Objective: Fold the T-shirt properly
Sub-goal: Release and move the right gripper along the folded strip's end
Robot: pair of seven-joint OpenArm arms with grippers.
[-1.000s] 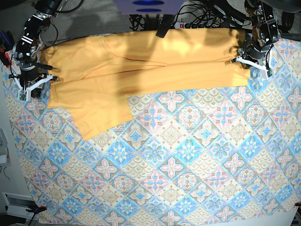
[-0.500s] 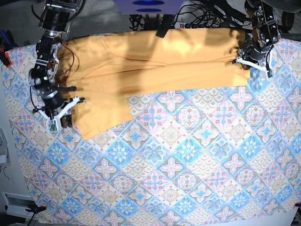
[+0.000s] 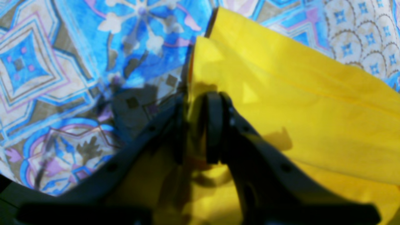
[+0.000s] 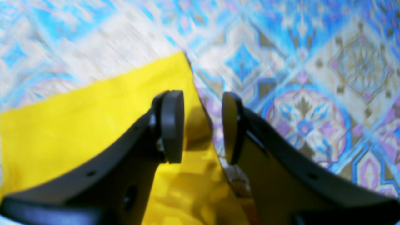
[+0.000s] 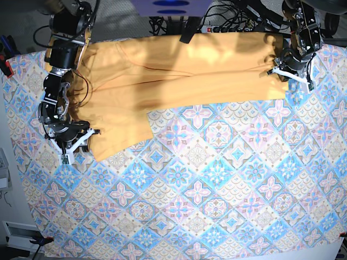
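Observation:
The pale yellow-orange T-shirt (image 5: 190,76) lies folded in a long band across the far part of the table, with one sleeve (image 5: 116,138) hanging toward the front on the base view's left. My left gripper (image 5: 290,76) is at the shirt's right end. In the left wrist view this gripper (image 3: 195,125) is shut on the T-shirt's (image 3: 297,109) doubled edge. My right gripper (image 5: 80,146) sits beside the sleeve's lower left edge. In the right wrist view it (image 4: 203,125) is open, and the T-shirt's (image 4: 78,125) edge runs beneath the gap, ungripped.
A blue-pink-white diamond-patterned cloth (image 5: 217,184) covers the whole table. Cables and a power strip (image 5: 217,27) lie behind the far edge, next to a dark blue object (image 5: 171,6). A red clamp (image 5: 6,67) sits at the left edge.
My right arm swung from the shirt's far-left edge toward the front, down to the sleeve's lower corner, and its jaws opened. The left arm stayed still, holding the shirt.

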